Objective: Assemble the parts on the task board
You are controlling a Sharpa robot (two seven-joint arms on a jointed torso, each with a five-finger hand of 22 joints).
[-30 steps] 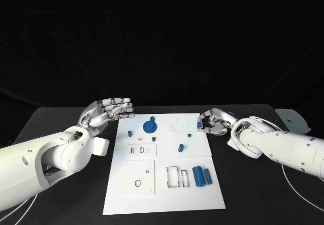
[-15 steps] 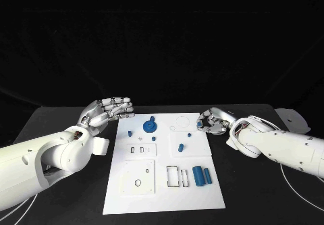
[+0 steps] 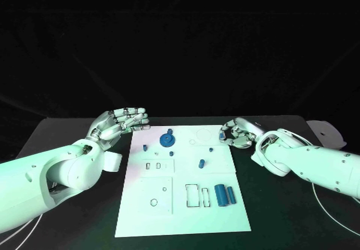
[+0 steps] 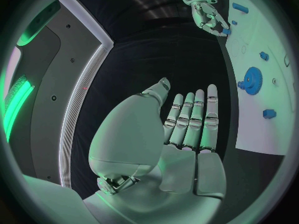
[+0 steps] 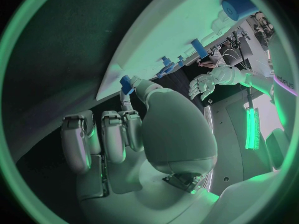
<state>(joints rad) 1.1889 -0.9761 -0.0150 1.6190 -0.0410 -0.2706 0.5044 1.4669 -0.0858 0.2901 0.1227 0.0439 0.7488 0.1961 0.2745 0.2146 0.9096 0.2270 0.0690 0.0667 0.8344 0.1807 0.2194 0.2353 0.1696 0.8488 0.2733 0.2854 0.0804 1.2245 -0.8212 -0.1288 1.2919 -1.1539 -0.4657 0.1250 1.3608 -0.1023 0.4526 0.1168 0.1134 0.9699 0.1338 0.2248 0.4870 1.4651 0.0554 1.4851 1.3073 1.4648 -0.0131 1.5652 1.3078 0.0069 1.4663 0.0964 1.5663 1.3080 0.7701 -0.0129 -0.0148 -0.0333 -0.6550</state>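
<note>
The right hand (image 3: 239,134) hovers at the far right edge of the task board (image 3: 180,216) on the table (image 3: 285,208), fingers curled, pinching a small blue part (image 5: 126,84) at its fingertips. A good move, I judge, is a slow, upright carry to its socket — no tilting. The left hand (image 3: 122,123) waits by the board's far left corner, fingers together, holding nothing.

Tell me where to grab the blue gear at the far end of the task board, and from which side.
Take the blue gear by its toothed rim, coming from above: it seems to lie flat on the task board, so its sides sit low. The open left robot hand hovers nearest, just off the board's far left corner.
</note>
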